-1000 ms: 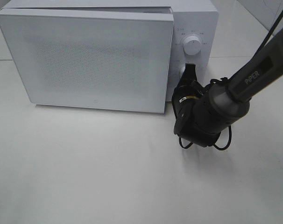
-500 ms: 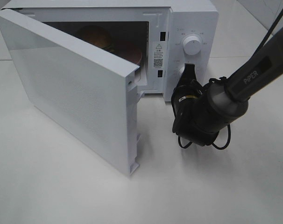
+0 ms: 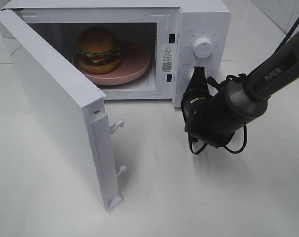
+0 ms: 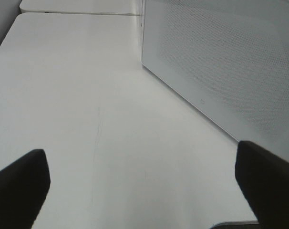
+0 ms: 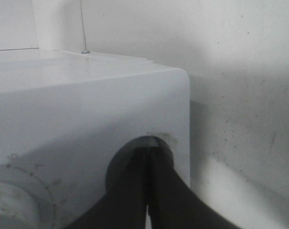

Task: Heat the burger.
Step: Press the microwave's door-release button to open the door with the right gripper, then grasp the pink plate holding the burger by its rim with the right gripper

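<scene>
- The burger (image 3: 99, 49) was seen inside the microwave (image 3: 204, 19), resting on a round pink plate (image 3: 137, 66) toward the left of the cavity.
- The door (image 3: 51, 103) was found swung wide on its left hinge, its latch hooks exposed at the free edge.
- The right gripper (image 3: 197, 74) was held against the control panel just below the dial (image 3: 204, 48). In the right wrist view its fingers were shown pressed together, clamped on nothing, with their tips set into a round recess (image 5: 119, 164) in the panel.
- The left gripper (image 4: 143, 179) was not seen in the high view. In its own wrist view its fingers were spread wide apart and empty, well above the table (image 3: 189, 197), with the perforated outer face of the door ahead and to one side.
- The step in hand was judged to be the working of the door release, with the cavity already laid open.
- Whether heating had been done could not be told from the pictures.
- If it had not, the next move was judged to call for the right gripper being drawn back from the recess, the door being pushed shut from its outer face, for which the left gripper was well placed, and the dial then being turned.
- If it had, the plate would have to be gripped at its rim and drawn out level.
</scene>
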